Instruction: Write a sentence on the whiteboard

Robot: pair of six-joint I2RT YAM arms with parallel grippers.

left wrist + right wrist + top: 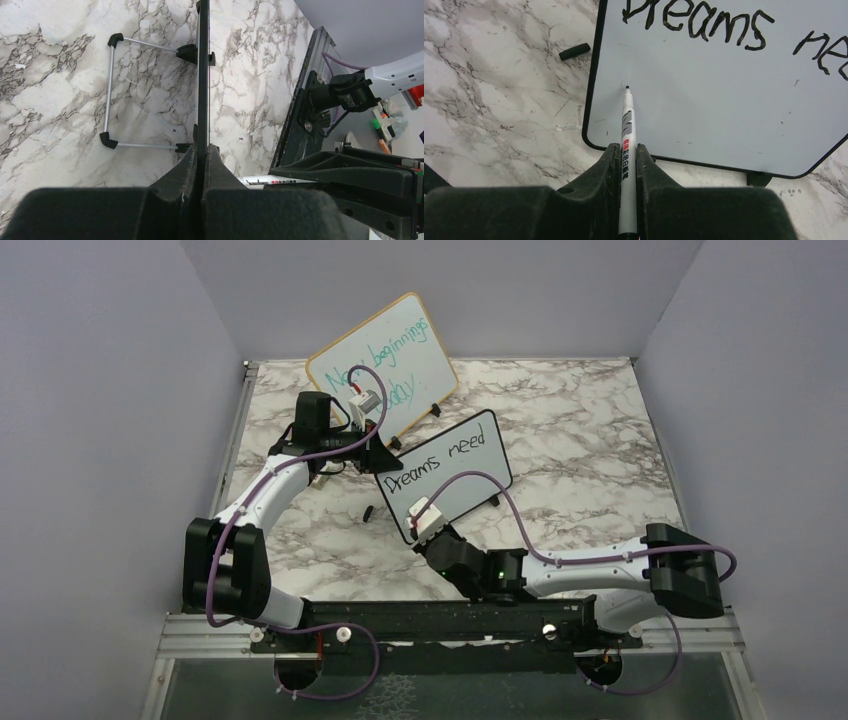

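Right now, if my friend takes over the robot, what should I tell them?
Left gripper: shut on the edge of the whiteboard, steadying it.
Right gripper: shut on the marker. Its tip is at the board's blank lower left, and I cannot tell if it touches.
Done: the sentence reads "Dreams need" so far, on the top line.
Left: probably more words on the blank space underneath, where the marker is poised.
Also: a small black cap lies near the board.
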